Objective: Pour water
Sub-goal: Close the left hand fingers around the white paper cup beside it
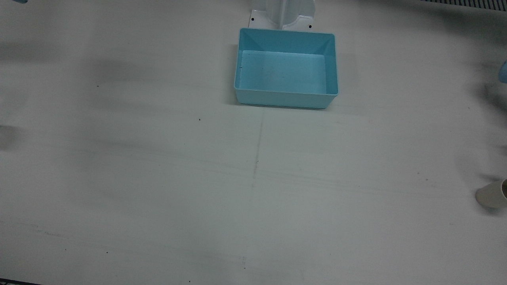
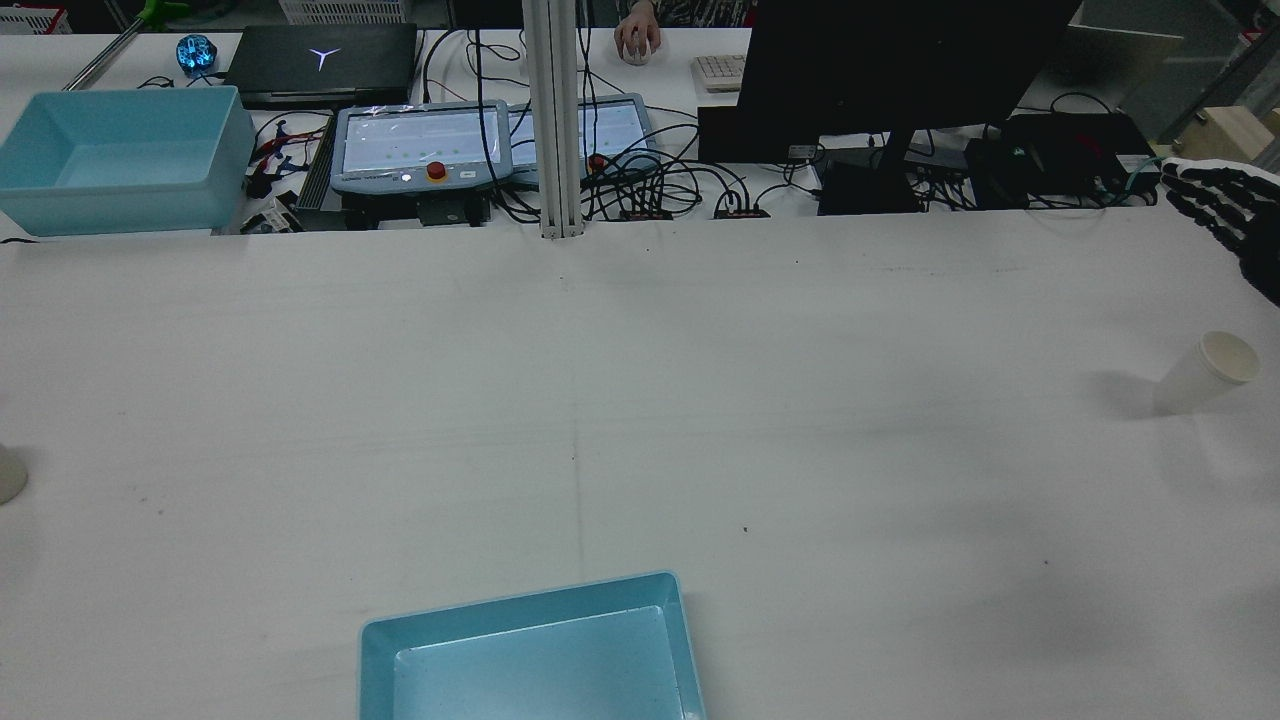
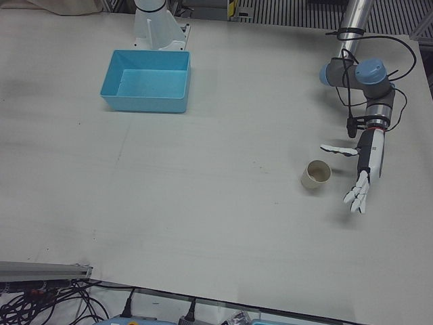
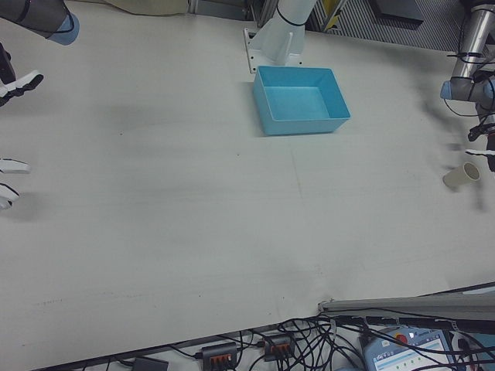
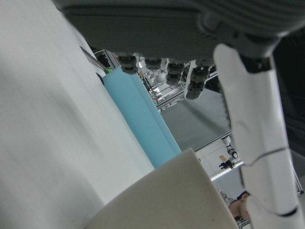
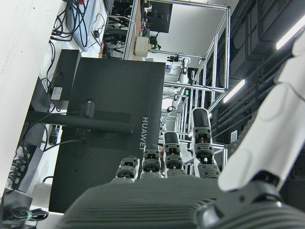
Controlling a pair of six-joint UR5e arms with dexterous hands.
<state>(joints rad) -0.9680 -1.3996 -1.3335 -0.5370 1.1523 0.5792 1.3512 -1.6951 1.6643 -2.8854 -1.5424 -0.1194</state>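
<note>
Front view: a light blue plastic bin (image 1: 287, 71) sits on the white table (image 1: 158, 178) at the robot-side edge, just before a pedestal. Its floor looks dry, though that is hard to judge. A paper cup (image 1: 493, 194) is cut by the view's right border; no hand shows.

Rear view: two cups. One paper cup (image 2: 1205, 372) stands near the table's right edge, upright, beige inside. The right hand (image 2: 1230, 215) hovers beyond it toward the far right corner, fingers spread, holding nothing, apart from the cup. A sliver of the other cup (image 2: 10, 472) shows at the left edge.

Left-front view: the left hand (image 3: 358, 177) hangs just beside its paper cup (image 3: 315, 175), fingers stretched out and released, not touching as far as I can tell. The cup is upright, mouth open; any water inside cannot be made out.

Right-front view: the right hand (image 4: 11, 135) is at the far left border, fingers loose and empty.

Left hand view: the cup's pale wall (image 5: 162, 200) fills the lower frame, close under the open fingers (image 5: 257, 138); the bin lies behind.

Right hand view: only a monitor (image 6: 105, 129) and spread fingers (image 6: 200, 138); no cup.

Progress: judged barely begun. No cup is grasped and nothing is poured; grasp, carry and tip into the bin all remain.
</note>
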